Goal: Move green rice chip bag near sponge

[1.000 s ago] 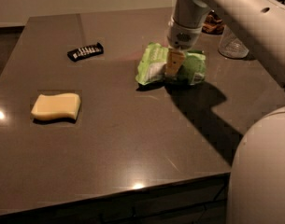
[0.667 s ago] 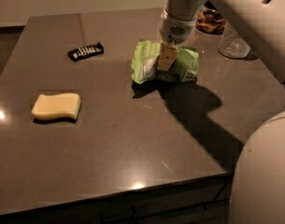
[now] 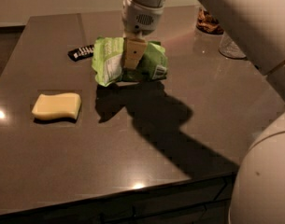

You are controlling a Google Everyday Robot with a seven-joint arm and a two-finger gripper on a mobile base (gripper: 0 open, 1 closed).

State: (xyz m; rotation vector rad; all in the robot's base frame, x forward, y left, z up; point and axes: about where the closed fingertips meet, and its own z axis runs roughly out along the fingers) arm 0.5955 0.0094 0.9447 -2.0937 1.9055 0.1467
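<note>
The green rice chip bag [image 3: 110, 62] is light green and crinkly with a white label panel. It hangs a little above the dark table [image 3: 132, 143], left of centre, and casts a shadow below it. My gripper [image 3: 132, 62] comes down from above and is shut on the bag's middle; one tan finger [image 3: 131, 54] shows across its front. The sponge [image 3: 56, 106], a pale yellow foam block with wavy edges, lies flat on the table to the lower left of the bag, a short gap away.
A small black remote-like bar [image 3: 81, 52] lies behind the bag to the left. A clear glass [image 3: 231, 47] and a brown object [image 3: 210, 21] stand at the back right. My white arm and base fill the right side. The table's front edge runs along the bottom.
My gripper has carried the bag to the left, closer to the sponge and the black bar. The sponge has not moved.
</note>
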